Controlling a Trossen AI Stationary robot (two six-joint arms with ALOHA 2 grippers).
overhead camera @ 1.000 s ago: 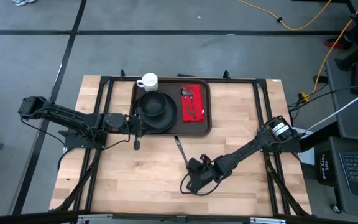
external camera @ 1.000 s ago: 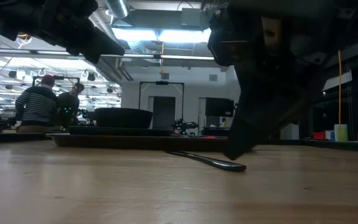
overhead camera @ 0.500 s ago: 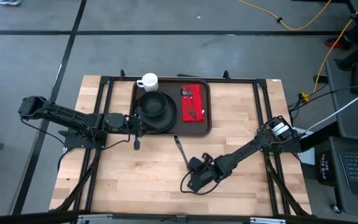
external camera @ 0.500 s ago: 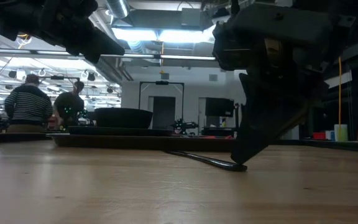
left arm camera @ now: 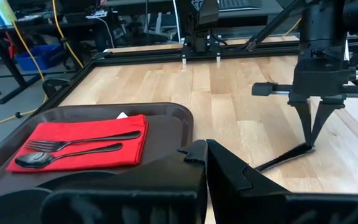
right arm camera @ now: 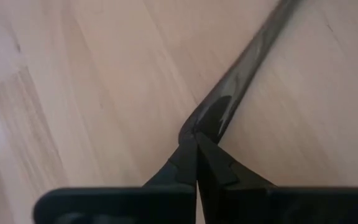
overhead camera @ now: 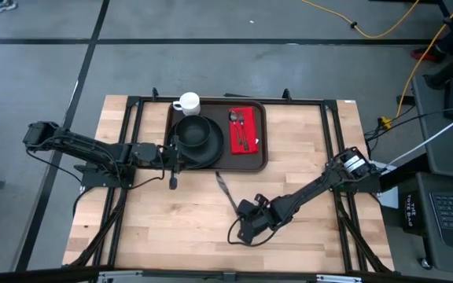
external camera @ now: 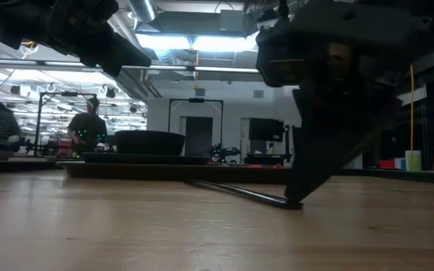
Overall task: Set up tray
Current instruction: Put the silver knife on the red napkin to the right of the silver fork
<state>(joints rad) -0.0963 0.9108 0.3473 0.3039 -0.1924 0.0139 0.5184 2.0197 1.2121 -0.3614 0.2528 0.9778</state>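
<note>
The dark brown tray (overhead camera: 217,134) sits at the upper centre of the high view, on the far part of the wooden table (overhead camera: 163,228), and already carries a black plate (overhead camera: 199,144) with a black bowl (overhead camera: 193,131) on it, a white mug (overhead camera: 187,103) at its upper left corner, and a red napkin (overhead camera: 244,130) on its right half, on which a fork (left arm camera: 82,140) and a spoon (left arm camera: 67,155) lie side by side. One piece stays outside: a dark knife (overhead camera: 226,189) lying on the bare wood just below the tray's lower edge, slanting toward the lower centre of the frame. The right gripper (overhead camera: 239,209) is down at the near end of that knife, its fingers (right arm camera: 194,155) pressed together with the tip of the handle at their point, only pressed on from above, low to the board because the utensil lies flat. The knife probably belongs on the napkin with the other cutlery, which seems to be the last step. The left gripper (overhead camera: 174,154) waits at the tray's left edge beside the plate, its fingers closed on nothing, well out of the right arm's way.
</note>
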